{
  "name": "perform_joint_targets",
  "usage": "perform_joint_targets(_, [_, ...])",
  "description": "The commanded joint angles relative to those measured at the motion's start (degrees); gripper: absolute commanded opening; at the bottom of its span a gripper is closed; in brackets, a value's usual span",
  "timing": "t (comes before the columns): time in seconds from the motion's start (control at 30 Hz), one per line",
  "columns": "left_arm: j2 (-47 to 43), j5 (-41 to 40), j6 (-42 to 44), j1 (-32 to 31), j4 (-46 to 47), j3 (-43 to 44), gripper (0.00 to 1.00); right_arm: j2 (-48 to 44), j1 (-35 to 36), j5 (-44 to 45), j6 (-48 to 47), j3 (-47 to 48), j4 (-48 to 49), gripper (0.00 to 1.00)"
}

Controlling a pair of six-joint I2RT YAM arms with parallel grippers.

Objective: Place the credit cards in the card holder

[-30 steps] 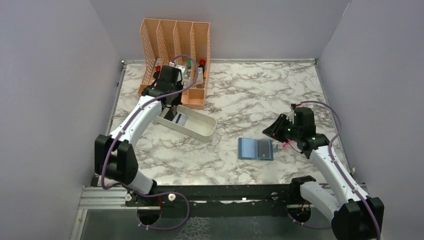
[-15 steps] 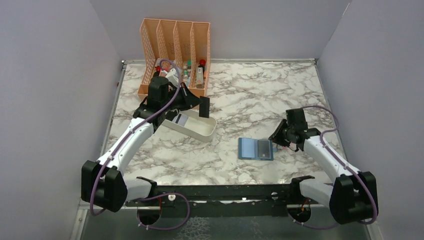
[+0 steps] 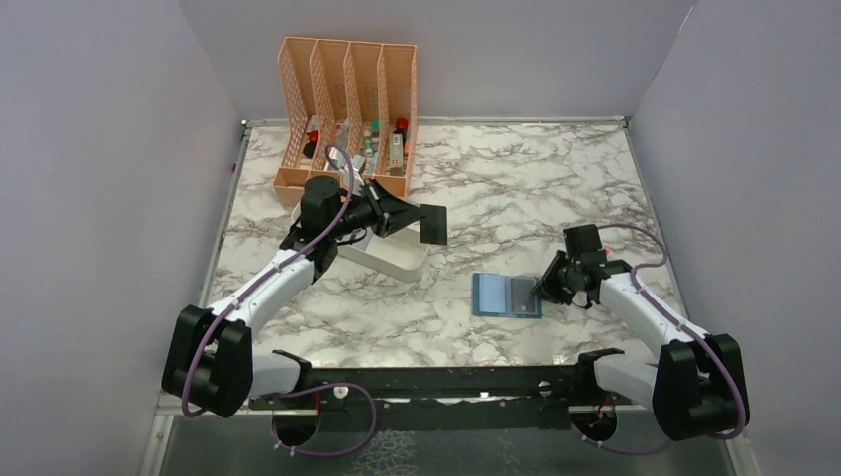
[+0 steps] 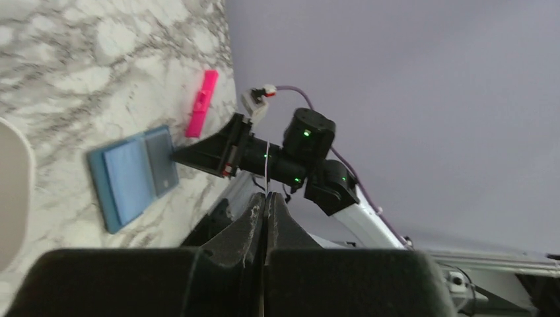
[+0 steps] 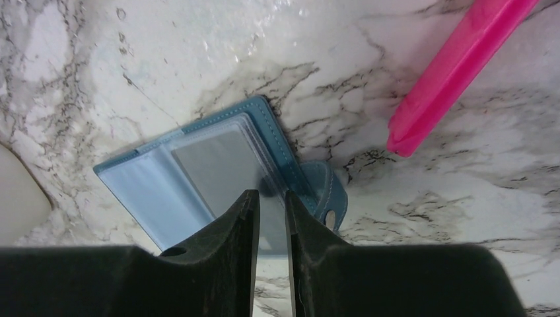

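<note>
Marbled table (image 3: 516, 178), plain grey walls (image 3: 99, 149)

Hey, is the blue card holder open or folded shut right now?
Open. The card holder lies spread flat on the table, both inner panels facing up, its snap tab sticking out at one side.

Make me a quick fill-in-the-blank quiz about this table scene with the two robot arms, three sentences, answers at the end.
The teal card holder lies ___ on the marble table. The left gripper holds a dark ___ in the air. The stick beside the card holder is ___ in colour. Missing words: open, card, pink.
</note>
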Motion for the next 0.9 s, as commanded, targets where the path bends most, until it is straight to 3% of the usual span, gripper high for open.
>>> perform_joint_targets(0.0, [-1.1,2.9,-11.0,-3.3,10.8,-3.0,0.0,-1.2,0.3,-7.0,1.8,-2.5,1.2,0.25])
perform_joint_targets(0.17, [3.5,2.3,-22.3,-8.6,26.0,-7.5,0.0,-2.6,0.3,-11.2,3.6,-4.5,2.0,0.24])
perform_joint_targets(0.4, [8.3,-2.5,-25.5,-14.2,29.5,-8.9,0.0,-5.6,0.4,-16.1,4.5,-5.2,1.2,0.24])
perform_joint_targets(0.6, [15.2,-3.4,-22.6,-18.0,32.1,-8.0,0.0,-8.9,0.4,-11.9,4.0,-2.7,-2.9,0.25])
perform_joint_targets(0.87, [23.3,0.2,-8.4,-21.7,31.3,-0.1,0.0,-15.4,0.4,-10.1,2.1,-0.5,-6.2,0.3])
